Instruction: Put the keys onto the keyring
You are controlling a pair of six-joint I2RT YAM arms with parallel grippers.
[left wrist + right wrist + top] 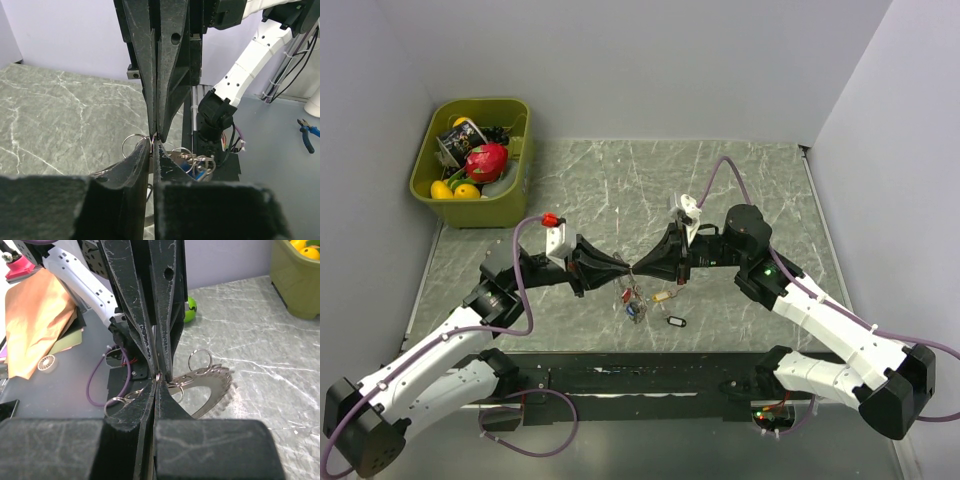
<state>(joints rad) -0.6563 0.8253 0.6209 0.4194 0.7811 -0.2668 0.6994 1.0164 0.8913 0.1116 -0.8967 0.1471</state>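
While the left gripper (pixel 626 270) and right gripper (pixel 641 270) meet tip to tip above the table (pixel 750 190), both pinch the same spot. Left jaws are almost together, only a slit. The left wrist view shows a thin wire in that slit, right at the tips. Right jaws are fully together, clamped on the same wire just across from the left tips. The two pairs of tips touch or nearly touch, cannot tell which.

The wire looks like part of the keyring (pixel 214 389). Its spiky grey arc of keys hangs just below and to one side of the tips in the right wrist view, with its shadow on the table beside it. A small split ring (pixel 200 359) sticks up from the bunch beside the right gripper's tips, and another loop (pixel 119 404) shows on the other side. From the top the bunch sits right under the meeting point. It has a red speck and a blue speck in it, too small to name.

Loose keys:
- **tan key** (pixel 663 297): on the table just beside the bunch, on the right gripper's side.
- **dark key** (pixel 676 322): whitish middle, a little nearer the arm bases, apart from the tan one.

Neither touches a gripper. The green bin (pixel 515 190) of fruit is well away, far behind the left gripper, in the corner.
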